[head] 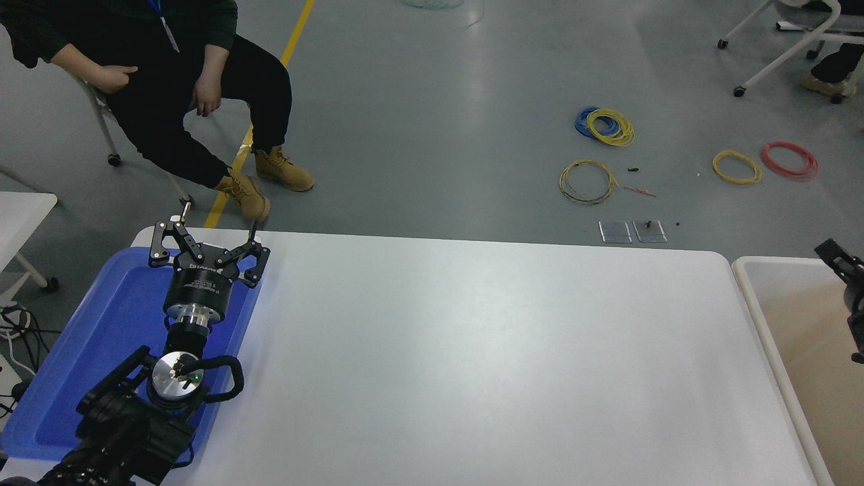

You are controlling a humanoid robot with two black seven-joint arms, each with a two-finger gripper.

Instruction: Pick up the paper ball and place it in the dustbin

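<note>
Paper ball: none shows anywhere in the head view, neither on the desk point(472, 351) nor in the visible part of the bin point(752, 297). The bin stands at the desk's right end, its white rim and pale inside cut off by the picture's edge, so the ball may lie in the hidden part or behind the arm; that cannot be told.

Right claw point(837, 256) enters from the right edge, above the bin's far corner. Only a tip of it is in view, and whether it is wide, narrow, or holding something cannot be told.

Left claw point(206, 236) is parked at the lower left over the blue tray point(115, 317), its fingers spread wide and empty.

Judging by the bare desk and the right arm's place over the bin, the pick-up looks done and the drop is either finished or in its last part. What may be left is the release, if the ball is in the grip, and the arm's return.

A person point(169, 74) sits on a chair beyond the desk's far left corner, hands resting on the legs.
</note>
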